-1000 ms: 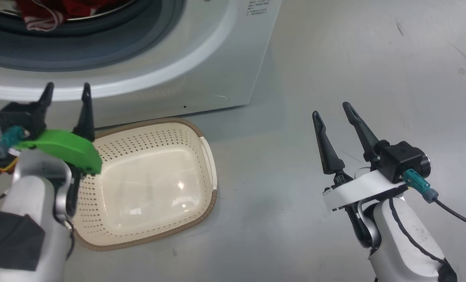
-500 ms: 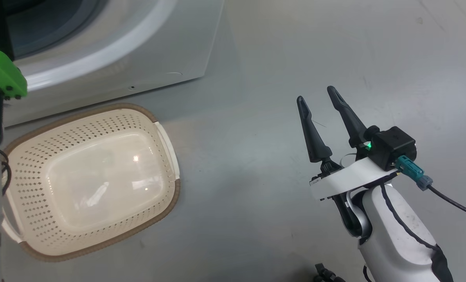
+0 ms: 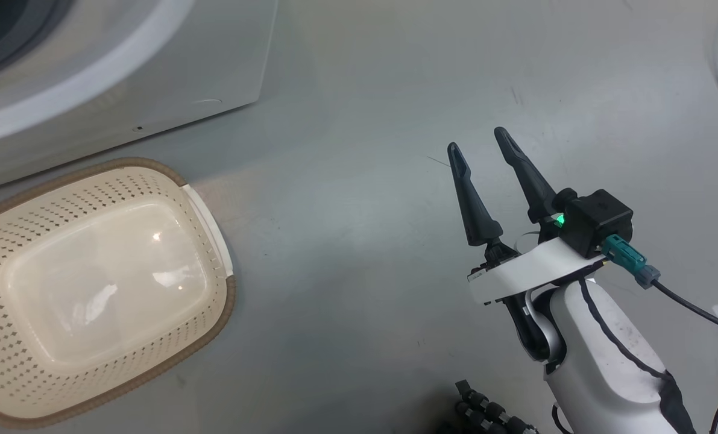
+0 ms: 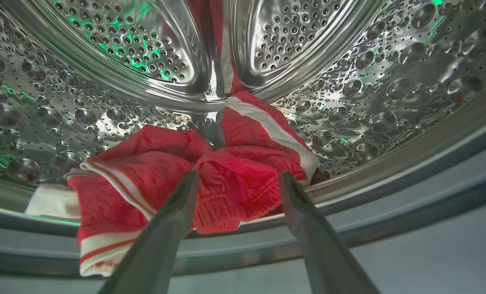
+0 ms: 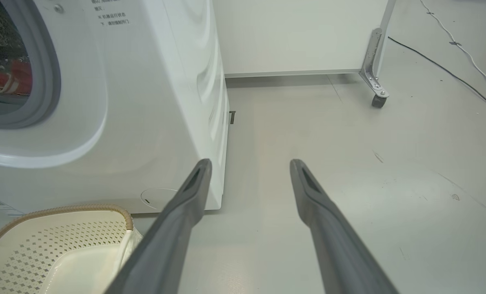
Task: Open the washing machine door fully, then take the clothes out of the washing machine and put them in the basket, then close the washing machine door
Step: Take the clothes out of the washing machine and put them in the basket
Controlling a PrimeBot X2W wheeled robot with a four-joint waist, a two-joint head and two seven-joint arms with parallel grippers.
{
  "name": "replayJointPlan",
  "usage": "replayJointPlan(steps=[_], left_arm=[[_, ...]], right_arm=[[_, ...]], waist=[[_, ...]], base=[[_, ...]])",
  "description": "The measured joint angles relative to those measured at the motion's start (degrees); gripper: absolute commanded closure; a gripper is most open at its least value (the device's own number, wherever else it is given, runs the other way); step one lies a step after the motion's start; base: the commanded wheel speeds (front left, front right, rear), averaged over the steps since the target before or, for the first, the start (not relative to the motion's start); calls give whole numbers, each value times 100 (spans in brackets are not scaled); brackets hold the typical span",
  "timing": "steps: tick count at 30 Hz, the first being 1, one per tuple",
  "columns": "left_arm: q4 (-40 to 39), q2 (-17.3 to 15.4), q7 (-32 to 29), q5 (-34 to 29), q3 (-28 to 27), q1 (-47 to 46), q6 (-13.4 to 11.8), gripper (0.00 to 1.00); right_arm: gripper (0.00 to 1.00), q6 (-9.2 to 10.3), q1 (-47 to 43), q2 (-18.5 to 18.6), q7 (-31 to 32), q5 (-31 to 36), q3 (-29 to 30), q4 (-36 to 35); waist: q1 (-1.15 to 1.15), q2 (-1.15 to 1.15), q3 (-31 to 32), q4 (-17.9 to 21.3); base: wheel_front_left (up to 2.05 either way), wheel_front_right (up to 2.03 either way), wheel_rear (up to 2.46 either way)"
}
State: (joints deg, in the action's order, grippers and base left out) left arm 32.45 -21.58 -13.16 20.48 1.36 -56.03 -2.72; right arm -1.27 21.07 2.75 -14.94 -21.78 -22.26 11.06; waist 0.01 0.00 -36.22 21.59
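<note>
In the left wrist view my left gripper (image 4: 238, 174) is open at the mouth of the steel drum (image 4: 369, 81). Its fingers stand on either side of a bunched part of the clothes (image 4: 145, 171), red fabric with white striped trim lying at the drum's front. The white washing machine (image 3: 154, 72) fills the head view's upper left, with the empty cream basket (image 3: 229, 301) on the floor before it. My right gripper (image 3: 477, 138) hangs open over bare floor, right of the basket and holding nothing. The washing machine door is out of view.
The right wrist view shows the washing machine (image 5: 165, 81), the clothes (image 5: 14, 75) through its opening, the basket (image 5: 63, 209) and my right gripper (image 5: 249, 161). A white panel on a caster (image 5: 377, 100) stands behind. Cables (image 5: 451, 69) cross the floor at far right.
The head camera has swung right, so the washer and basket sit further left in the picture and my left arm has left it. My right gripper stays open.
</note>
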Motion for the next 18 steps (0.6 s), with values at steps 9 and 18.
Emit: replayJointPlan(steps=[9, 18], left_arm=[[256, -296, -155, -151, -129, -590, -115, 0], [481, -361, -368, -214, -119, -985, -159, 0]], right_arm=[[0, 43, 130, -3, 0, -58, -134, -58], [0, 88, 193, -8, 0, -101, -205, -86]], waist=[[0, 0, -250, 165], [0, 0, -520, 277]], base=[[0, 0, 0], [0, 0, 0]])
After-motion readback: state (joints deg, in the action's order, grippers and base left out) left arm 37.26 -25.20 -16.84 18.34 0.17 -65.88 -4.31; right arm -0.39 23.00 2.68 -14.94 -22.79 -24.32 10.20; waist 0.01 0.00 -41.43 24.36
